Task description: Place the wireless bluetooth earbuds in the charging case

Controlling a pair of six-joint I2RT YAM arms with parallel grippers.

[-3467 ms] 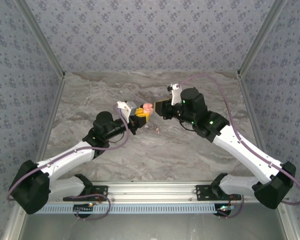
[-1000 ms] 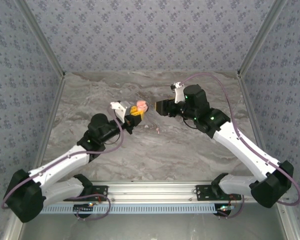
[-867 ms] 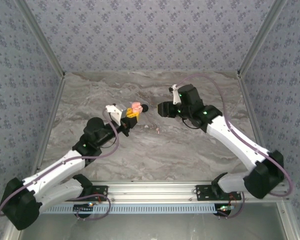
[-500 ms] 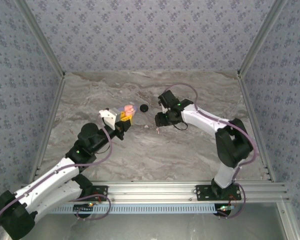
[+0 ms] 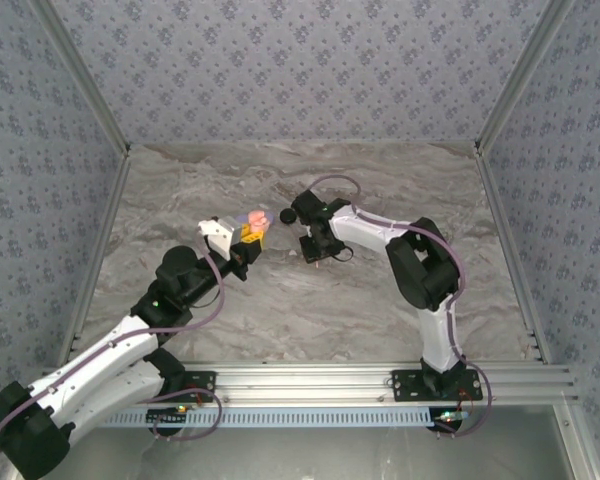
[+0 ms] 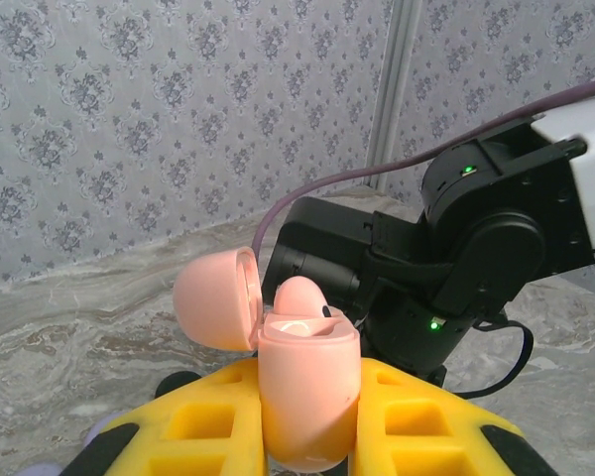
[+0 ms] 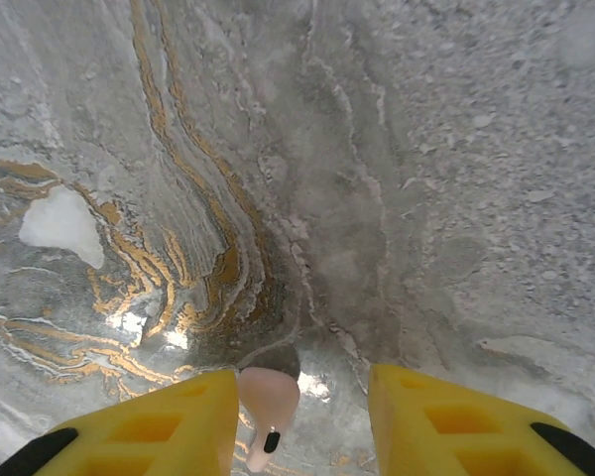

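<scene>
- The left end effector (image 5: pixel 250 233) is raised over the tabletop (image 5: pixel 180 200), left of centre. Its yellow fingers (image 6: pixel 416 421) are clenched on the pale pink charging case (image 6: pixel 307 397).
- The charging case stands upright in that grip with its lid (image 6: pixel 216 297) swung open to the left in the left wrist view. A seated earbud (image 6: pixel 299 296) — pale pink, rounded — rises out of the opening.
- A black round piece (image 5: pixel 287 215) lies on the tabletop between the two end effectors, just beside the right arm (image 5: pixel 365 228).
- The right end effector (image 7: pixel 302 382) points down at the tabletop, its jaws released and standing apart.
- A loose earbud (image 7: pixel 268 397) — pale pink with a dark tip on its stem — lies on the marble between those jaws. It is just beside the finger on the left of the right wrist view and well apart from the other, with nothing gripping it.
</scene>
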